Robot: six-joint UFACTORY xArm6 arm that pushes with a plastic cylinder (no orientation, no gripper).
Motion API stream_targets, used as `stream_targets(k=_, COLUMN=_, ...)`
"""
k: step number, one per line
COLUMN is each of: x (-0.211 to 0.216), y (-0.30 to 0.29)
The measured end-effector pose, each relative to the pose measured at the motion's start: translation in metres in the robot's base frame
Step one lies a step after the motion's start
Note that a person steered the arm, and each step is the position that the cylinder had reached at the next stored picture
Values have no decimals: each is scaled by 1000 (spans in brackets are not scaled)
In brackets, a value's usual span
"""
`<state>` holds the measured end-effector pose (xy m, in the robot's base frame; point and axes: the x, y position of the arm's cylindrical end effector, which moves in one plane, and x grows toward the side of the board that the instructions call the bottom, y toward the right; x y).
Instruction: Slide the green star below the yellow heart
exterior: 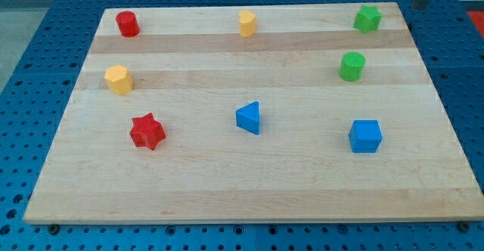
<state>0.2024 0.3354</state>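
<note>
- Starting at the view's bottom: the red star [147, 131], blue triangle [249, 118] and blue cube [365, 136] lie in a loose row across the board [227, 198], well apart from one another.
- One row up, a yellow block [119, 79], rounded or six-sided, sits at the view's left. The green cylinder [352, 66] sits at the right, just below the green star.
- At the far edge, the red cylinder [127, 24] holds the left corner, the yellow heart [247, 23] the middle and the green star [367, 18] the right corner. I take the notched yellow piece for the heart.
- Beyond the board's top right corner stands a dark shape that I take for my rod, with my tip [418, 7] to the star's right and touching no block.
- I carry no jaws to open or close, only the rod, and it grips nothing.
- My judgement is that the task has not begun, because the star is level with the heart, not beneath it.
- To do it well, I would come in from the star's upper right and push it down and leftward along the bare lane between heart and triangle.
- The line should pass above the green cylinder, which sits close enough to be clipped.
- The star's points may make it spin off my tip, so I would push through its centre in short strokes.
- I would stop directly under the heart, leaving a gap.
</note>
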Motion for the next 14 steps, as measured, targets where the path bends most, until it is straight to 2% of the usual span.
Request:
stream_targets(k=2, x=39, y=-3)
stream_targets(k=3, x=39, y=-3)
stream_targets(k=4, x=19, y=-56)
stream_targets(k=5, x=17, y=-80)
stream_targets(k=7, x=18, y=-80)
stream_targets(k=9, x=35, y=-85)
stream_targets(k=11, x=43, y=-143)
stream_targets(k=13, x=60, y=-242)
stream_targets(k=14, x=61, y=-250)
